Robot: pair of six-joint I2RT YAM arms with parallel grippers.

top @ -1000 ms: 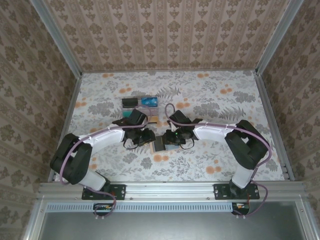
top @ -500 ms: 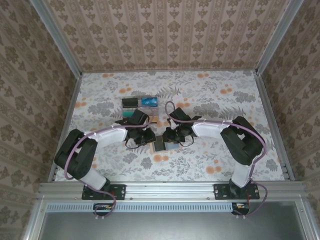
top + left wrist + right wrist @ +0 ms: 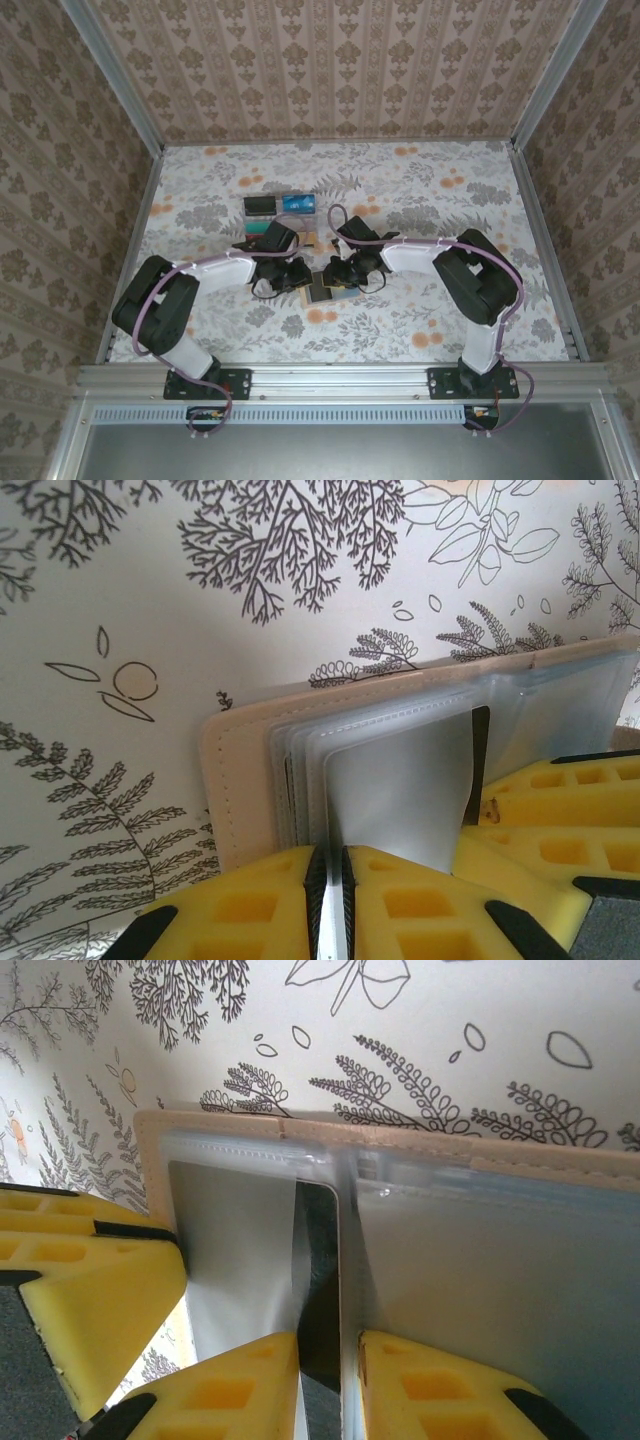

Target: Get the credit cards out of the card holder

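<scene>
**Left gripper pinched, right gripper still closing in the open card holder at mid-desk**

You have the card holder lying open on the floral desk. It sits near the middle, a little toward the arm bases, and your two grippers meet over it from either side.

Your left gripper stands narrow. Its yellow pads are nipped on a clear sleeve that lifts out of the stack of clear leaves. That stack sits just inside the holder's tan stitched rim. In the left wrist view, a yellow pad of the other arm sits just to the right of the sleeve.

Your right gripper is narrow too, still closing on a dark card. The card stands nearly edge-on, with one rounded corner showing. A clear leaf runs right beside it between the pads, and you cannot tell whether that leaf will be caught in the pinch as well. Above the card, the tan rim of the holder lies flat across the desk.

Farther back on the desk, well apart from the holder, a black card and a blue card lie flat side by side, the black one on the left. A teal card lies nearer, partly under your left arm.
</scene>
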